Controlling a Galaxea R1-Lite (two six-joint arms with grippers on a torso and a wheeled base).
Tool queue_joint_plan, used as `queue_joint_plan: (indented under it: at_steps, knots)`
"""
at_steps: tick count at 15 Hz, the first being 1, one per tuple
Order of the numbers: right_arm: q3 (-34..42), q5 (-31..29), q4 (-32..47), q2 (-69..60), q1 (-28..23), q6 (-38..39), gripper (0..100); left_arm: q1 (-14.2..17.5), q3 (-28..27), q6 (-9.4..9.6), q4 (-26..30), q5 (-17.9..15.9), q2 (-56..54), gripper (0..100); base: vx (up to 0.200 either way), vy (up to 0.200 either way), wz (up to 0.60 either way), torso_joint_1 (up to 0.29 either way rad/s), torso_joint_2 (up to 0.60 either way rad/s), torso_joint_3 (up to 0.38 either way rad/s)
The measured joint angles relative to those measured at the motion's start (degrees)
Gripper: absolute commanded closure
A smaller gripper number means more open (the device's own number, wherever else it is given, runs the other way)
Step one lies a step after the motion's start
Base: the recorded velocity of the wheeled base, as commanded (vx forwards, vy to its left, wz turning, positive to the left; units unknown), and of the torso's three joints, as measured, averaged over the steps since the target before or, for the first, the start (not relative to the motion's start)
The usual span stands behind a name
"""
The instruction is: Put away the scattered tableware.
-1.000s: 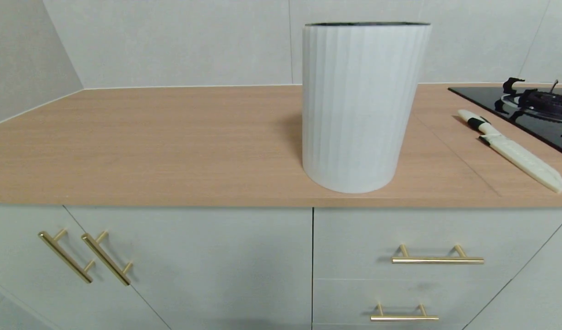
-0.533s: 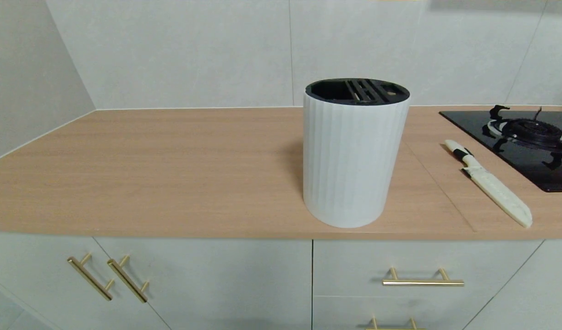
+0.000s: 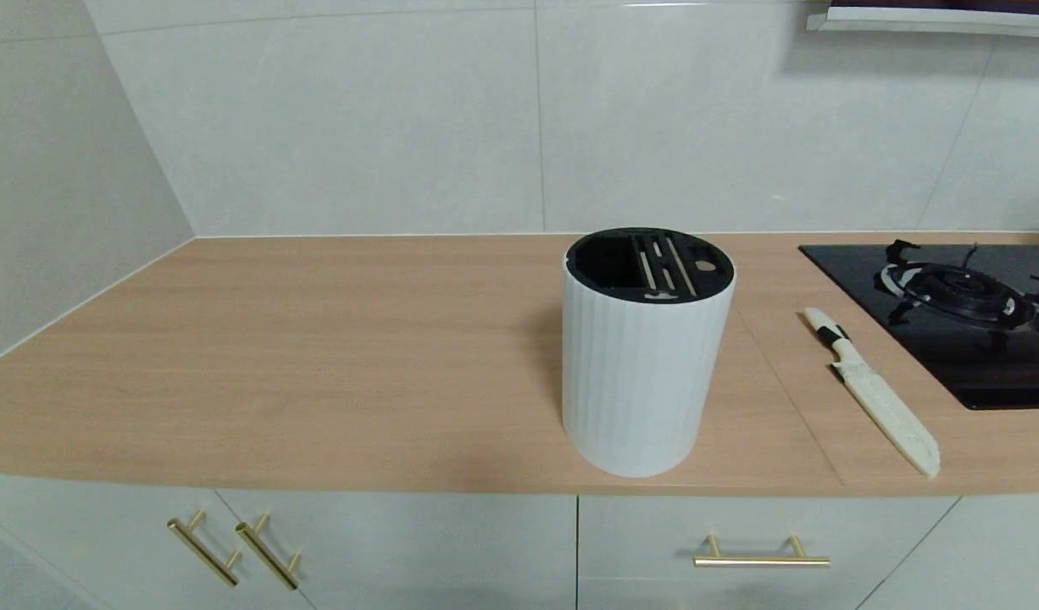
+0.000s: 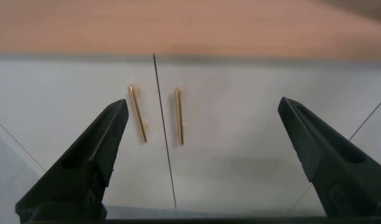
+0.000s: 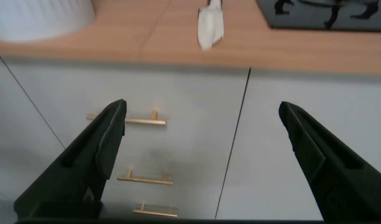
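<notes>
1. The knife [image 3: 871,391] lies flat on the wooden counter [image 3: 316,356], between the white knife holder [image 3: 647,356] and the black stove [image 3: 935,322]. It touches neither one.
2. Its long way runs from back to front. The handle is at the far end, nearer the wall. The blade tip points at the front edge and leans a bit to the robot's right.
3. The right gripper [image 5: 202,107] has its fingers spread wide with nothing in them. It sits low, in front of the drawer handles [image 5: 128,119]. The knife tip is on the counter, higher than the fingers.
4. The left gripper [image 4: 202,106] is spread wide and empty too. It faces the cupboard doors with two gold handles [image 4: 137,113].
5. The knife is on the robot's right, so the right arm looks nearer. It likely has to go up over the counter and grab across the handle. Then the blade can go down into a slot in the holder's black top [image 3: 649,263].
</notes>
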Motion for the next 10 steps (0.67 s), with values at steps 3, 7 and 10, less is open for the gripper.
queue_joint_plan:
  at_steps: [3,7,10]
  knots:
    - [0.0,0.0,0.0,0.0,0.0,0.0,0,0.0,0.0,0.02,0.0,0.0,0.0,0,0.000,0.000,0.00,0.240,-0.52,-0.289]
    - [0.0,0.0,0.0,0.0,0.0,0.0,0,0.0,0.0,0.00,0.0,0.0,0.0,0,0.000,0.000,0.00,0.251,-0.55,-0.295]
    - [0.0,0.0,0.0,0.0,0.0,0.0,0,0.0,0.0,0.00,0.0,0.0,0.0,0,0.000,0.000,0.00,0.279,-0.59,-0.318]
